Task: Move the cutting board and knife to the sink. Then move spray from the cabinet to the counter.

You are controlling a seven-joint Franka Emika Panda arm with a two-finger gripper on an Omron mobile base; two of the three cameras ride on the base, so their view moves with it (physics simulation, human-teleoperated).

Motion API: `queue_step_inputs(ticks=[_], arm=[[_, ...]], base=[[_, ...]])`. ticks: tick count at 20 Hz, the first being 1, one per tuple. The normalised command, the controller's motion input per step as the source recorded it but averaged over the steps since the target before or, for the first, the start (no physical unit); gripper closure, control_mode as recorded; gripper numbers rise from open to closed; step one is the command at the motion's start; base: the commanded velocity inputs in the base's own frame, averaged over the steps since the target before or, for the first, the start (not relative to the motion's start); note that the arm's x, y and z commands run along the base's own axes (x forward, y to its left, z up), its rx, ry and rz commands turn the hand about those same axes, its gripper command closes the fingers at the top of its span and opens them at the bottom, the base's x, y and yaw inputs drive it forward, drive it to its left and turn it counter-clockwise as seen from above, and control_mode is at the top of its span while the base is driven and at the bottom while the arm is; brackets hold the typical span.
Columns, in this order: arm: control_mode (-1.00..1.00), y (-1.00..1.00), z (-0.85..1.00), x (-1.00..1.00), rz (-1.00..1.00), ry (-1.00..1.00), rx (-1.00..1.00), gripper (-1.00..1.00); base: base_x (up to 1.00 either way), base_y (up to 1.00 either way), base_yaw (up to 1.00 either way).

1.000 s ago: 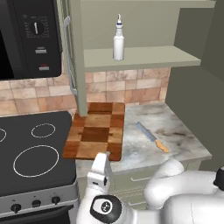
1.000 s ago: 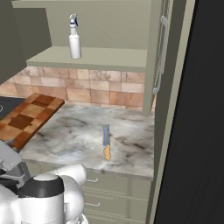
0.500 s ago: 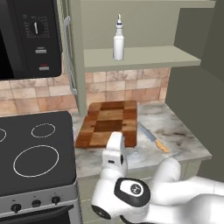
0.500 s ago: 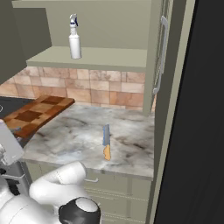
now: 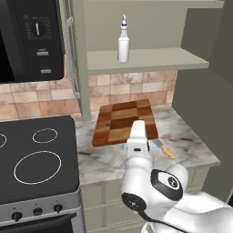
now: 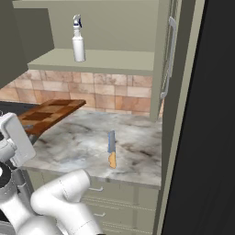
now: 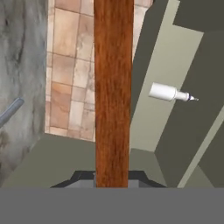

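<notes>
Fingers: mine point(image 7: 112, 177) stay pinched on the cutting board point(image 5: 124, 122) edge.
Board: lifted, tilted off the table point(image 6: 87, 137), shifted right since before.
Knife point(image 6: 111, 149): at my 2 o'clock.
Spray point(image 5: 123, 39): cabinet shelf point(image 5: 150, 59), 12 o'clock.

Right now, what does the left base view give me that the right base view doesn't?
Left base view adds the black microwave and the stove's knobs. Right base view adds a tall black panel at the counter's end and a drawer handle. Both share the cutting board, the knife lying on the counter, and the spray upright on the cabinet shelf.
</notes>
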Motion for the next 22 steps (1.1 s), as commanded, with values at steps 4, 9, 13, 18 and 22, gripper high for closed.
queue_step_inputs(ticks=[4,9,13,18,22], arm=[[-1.0,-0.18,0.1,0.0,0.0,0.04,0.04,1.0],[-1.0,-0.14,0.0,0.0,0.0,0.02,0.01,1.0],[1.0,-0.06,0.0,0.0,0.0,0.02,0.0,1.0],[1.0,0.0,0.0,0.0,0.0,0.0,0.0,1.0],[1.0,0.0,0.0,0.0,0.0,0.0,0.0,1.0]], base=[[0.0,0.0,0.0],[0.0,0.0,0.0],[-0.09,-0.01,0.0],[-0.93,-0.12,-0.02],[-1.0,-0.01,-0.04]])
